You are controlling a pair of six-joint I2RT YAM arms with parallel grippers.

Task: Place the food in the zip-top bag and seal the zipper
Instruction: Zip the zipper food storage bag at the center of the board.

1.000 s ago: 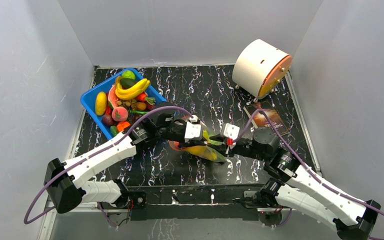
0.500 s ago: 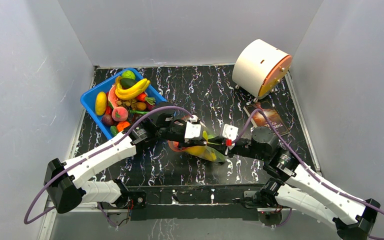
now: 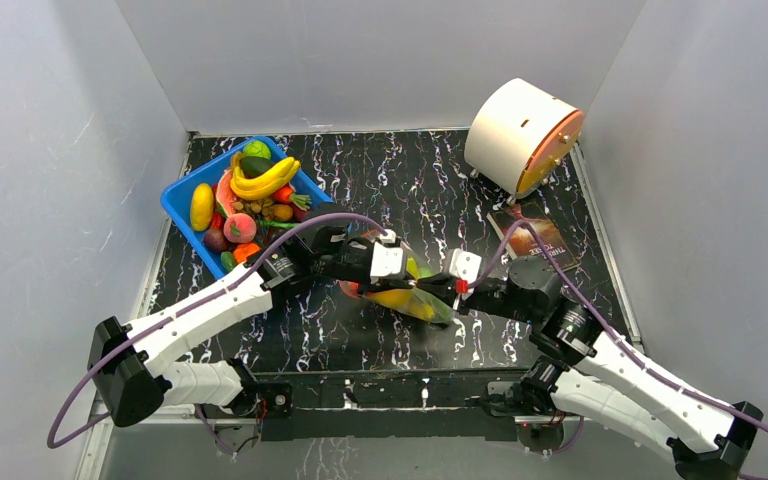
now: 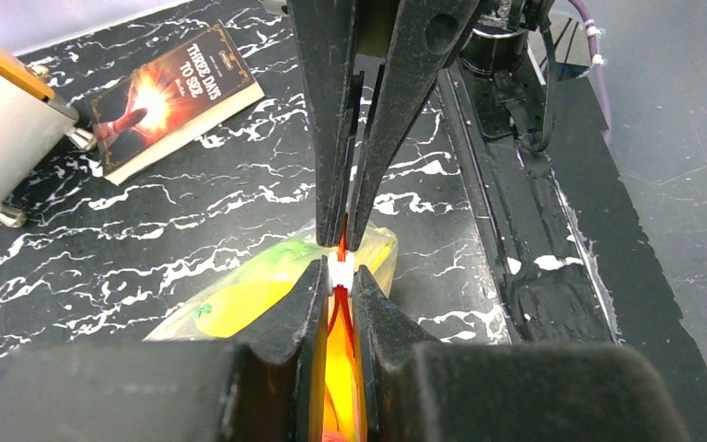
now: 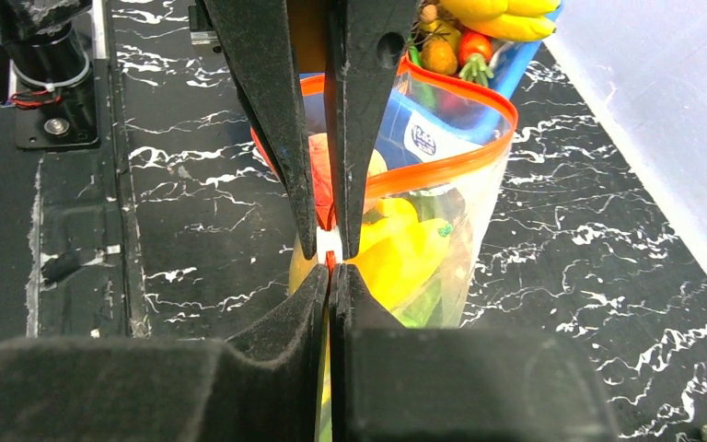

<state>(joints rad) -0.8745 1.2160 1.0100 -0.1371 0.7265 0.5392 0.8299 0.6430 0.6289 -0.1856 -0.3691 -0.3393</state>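
The black marbled desk (image 3: 380, 180) carries a blue basket (image 3: 172, 205) at its far left, heaped with toy fruit (image 3: 260, 182). Near the middle, between the two arms, lies the zip-top bag (image 3: 422, 305), holding a yellow pepper (image 5: 405, 249) and green leaves (image 5: 433, 295). Its red-orange zipper (image 5: 442, 175) gapes in a loop on the basket side. The left fingers (image 5: 276, 138) are pinched almost together on the white slider (image 5: 329, 241) at the zipper's end. The right fingers (image 5: 304, 313) meet them tip to tip, clamped flat on the strip just beside the slider.
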